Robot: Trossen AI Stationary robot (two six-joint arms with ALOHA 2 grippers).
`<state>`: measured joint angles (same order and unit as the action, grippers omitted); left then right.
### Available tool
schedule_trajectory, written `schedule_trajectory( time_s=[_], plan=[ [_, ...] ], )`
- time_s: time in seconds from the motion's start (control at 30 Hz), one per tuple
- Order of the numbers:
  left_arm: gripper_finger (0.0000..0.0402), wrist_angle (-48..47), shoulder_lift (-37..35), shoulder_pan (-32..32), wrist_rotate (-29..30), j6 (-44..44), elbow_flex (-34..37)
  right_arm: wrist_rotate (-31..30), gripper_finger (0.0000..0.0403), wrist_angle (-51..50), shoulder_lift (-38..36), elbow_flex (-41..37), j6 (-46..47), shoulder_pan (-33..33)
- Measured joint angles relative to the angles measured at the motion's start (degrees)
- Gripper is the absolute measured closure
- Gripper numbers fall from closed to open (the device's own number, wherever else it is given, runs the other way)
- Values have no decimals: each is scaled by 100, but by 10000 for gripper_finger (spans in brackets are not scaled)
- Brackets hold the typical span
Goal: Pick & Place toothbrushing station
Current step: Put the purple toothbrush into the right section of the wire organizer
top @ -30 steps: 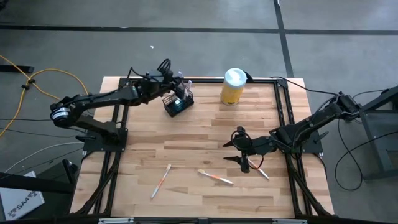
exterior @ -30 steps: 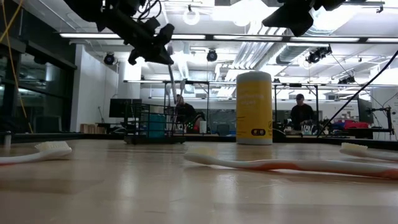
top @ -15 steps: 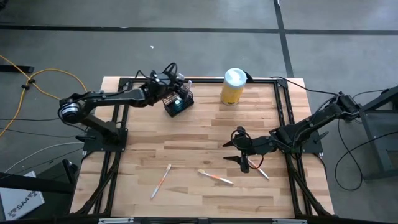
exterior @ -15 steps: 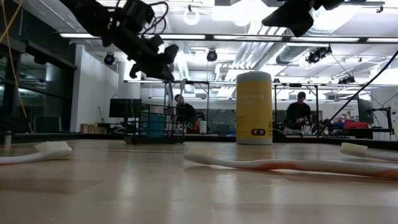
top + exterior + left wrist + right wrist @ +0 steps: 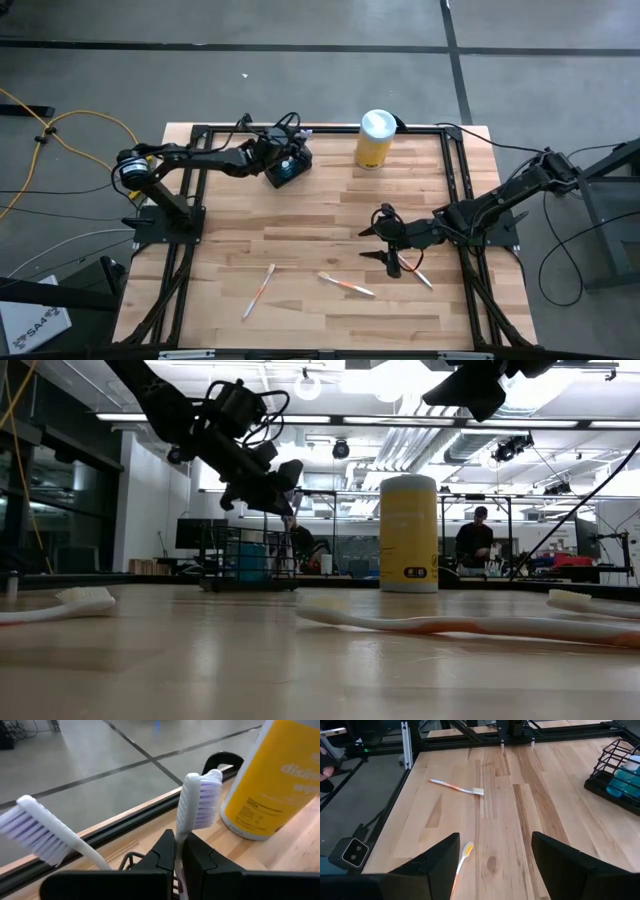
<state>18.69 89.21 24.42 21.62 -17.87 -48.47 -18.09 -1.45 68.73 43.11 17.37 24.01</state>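
1. The left gripper was clamped narrow on the handle of a white toothbrush with purple bristles, which stood upright between its fingers.
2. That gripper hung directly over the toothbrushing station, a small black wire-mesh holder at the far left of the table.
3. In the low view the left gripper sat just above the holder's open top.
4. A second white toothbrush leaned out of the holder beside the first.
5. A yellow canister with a white lid stood to the right of the holder, near but apart.
6. The right gripper hovered over the right middle of the table, its fingers spread wide and empty.
7. Three loose toothbrushes lay on the near part of the table: all white and orange, one of them just beside the right gripper.
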Motion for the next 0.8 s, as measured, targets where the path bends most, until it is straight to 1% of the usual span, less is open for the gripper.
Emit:
schedule_trajectory(
  time_s=[0.33, 0.7, 0.8],
  plan=[
    [358, -89, 0, -63, -28, -35, 0, 0, 165, -9, 0, 0, 61, 0],
    [353, -86, 0, -63, -28, -106, 0, 2, 165, -9, 0, 0, 61, 0],
    [348, -86, 0, -63, -52, 50, 0, 23, 165, -9, 0, 0, 61, 0]
  ],
)
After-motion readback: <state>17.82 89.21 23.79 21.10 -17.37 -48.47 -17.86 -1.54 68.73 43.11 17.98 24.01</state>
